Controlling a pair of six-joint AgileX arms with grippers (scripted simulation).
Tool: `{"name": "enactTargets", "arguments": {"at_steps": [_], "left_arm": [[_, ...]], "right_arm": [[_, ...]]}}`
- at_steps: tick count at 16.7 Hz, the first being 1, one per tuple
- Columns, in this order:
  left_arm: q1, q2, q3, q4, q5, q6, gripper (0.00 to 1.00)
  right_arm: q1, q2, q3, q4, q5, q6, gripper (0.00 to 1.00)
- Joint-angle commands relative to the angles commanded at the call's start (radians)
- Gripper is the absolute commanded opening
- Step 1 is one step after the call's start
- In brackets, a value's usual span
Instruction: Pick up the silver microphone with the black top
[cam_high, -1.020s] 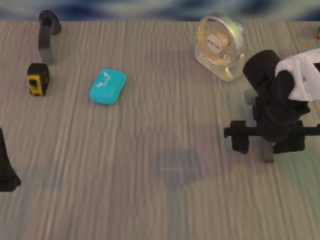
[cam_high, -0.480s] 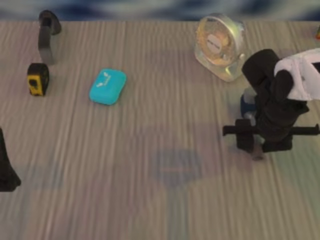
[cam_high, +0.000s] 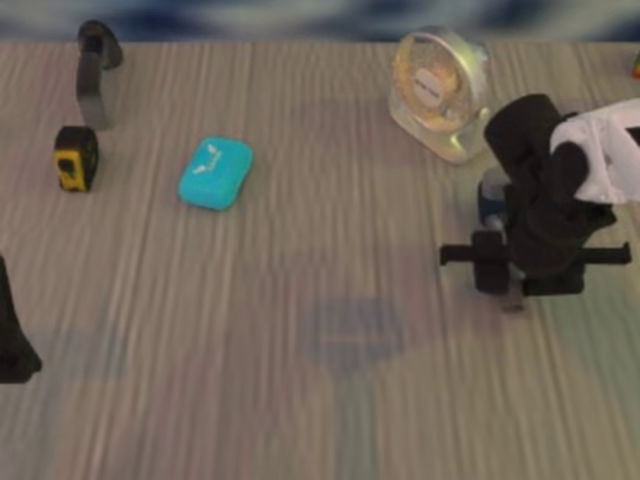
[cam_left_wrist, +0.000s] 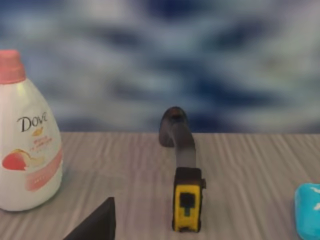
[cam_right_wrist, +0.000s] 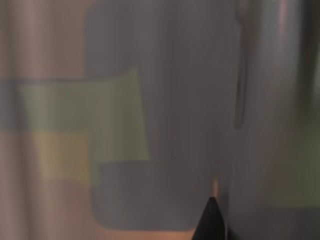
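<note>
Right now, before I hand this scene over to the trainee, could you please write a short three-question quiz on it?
1. True or false: in the top view, the teal case lies to the left of the fan.
2. Which gripper hangs over the silver microphone? A) left B) right C) neither
3. In the left wrist view, what colour is the Dove bottle's cap?

Key: 1 true. 2 B: the right gripper covers most of it, just in front of the fan, while the left gripper is parked at the table's left edge. 3 pink.
</note>
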Motion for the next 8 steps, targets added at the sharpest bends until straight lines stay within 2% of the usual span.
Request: {"name": "enactTargets", "arguments": {"at_steps": [4,8], "left_arm": [[0.0,0.0,0.0,0.0,0.0,0.0,1.0],[0.0,0.0,0.0,0.0,0.0,0.0,1.0]], "right_arm": [[0.001,-0.042,-0.05,0.218,-0.07,-0.061,0.0],[0.001,-0.106,-0.137,0.556,-0.171,-0.148,0.0]]}}
